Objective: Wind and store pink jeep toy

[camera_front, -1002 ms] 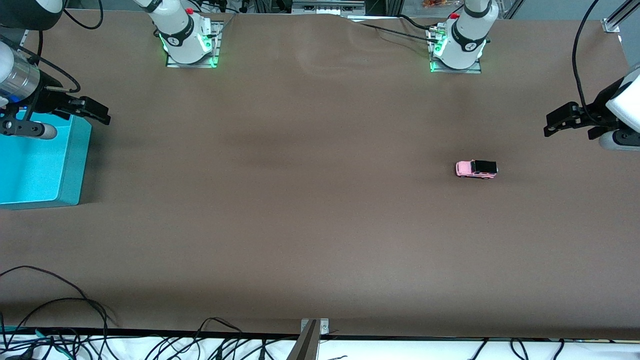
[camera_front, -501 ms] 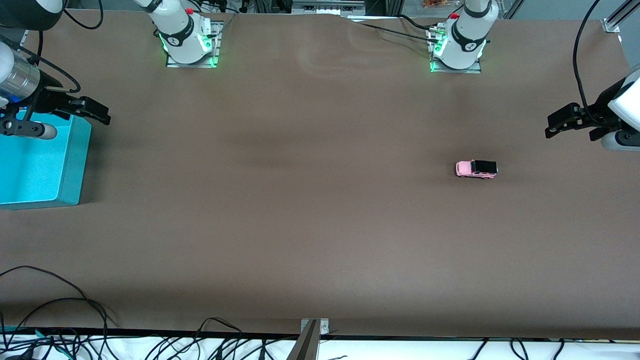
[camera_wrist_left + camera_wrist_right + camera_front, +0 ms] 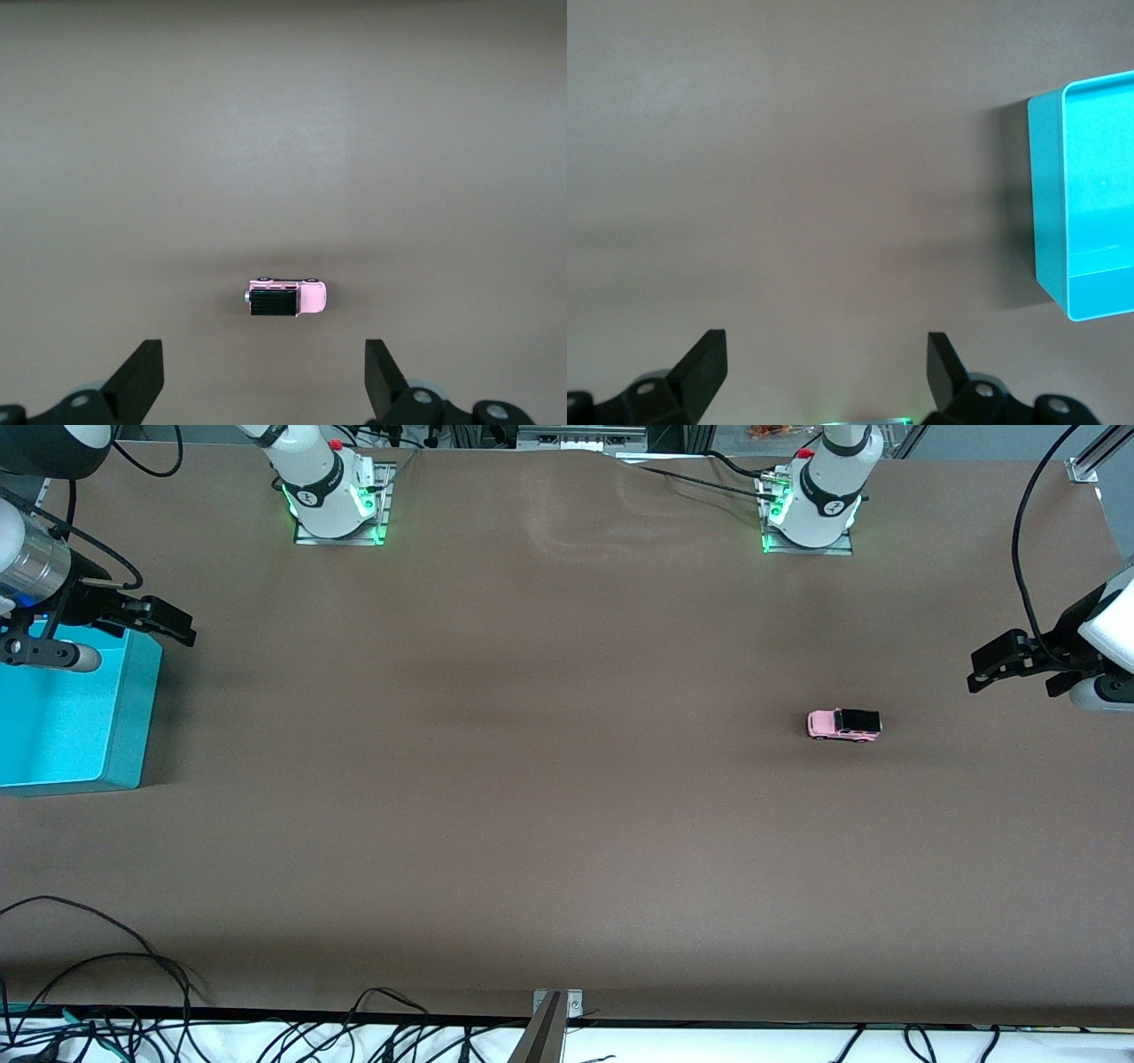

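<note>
Pink jeep toy sits alone on the brown bench, toward the left arm's end. Left hand hovers at its two o'clock, fingers apart. Right hand, fingers apart, hangs by the turquoise bin.

Matt brown table; smooth turquoise plastic bin.

The left gripper hangs over the brown table, fingers spread wide, with the pink jeep toy upright below, between them.
</note>
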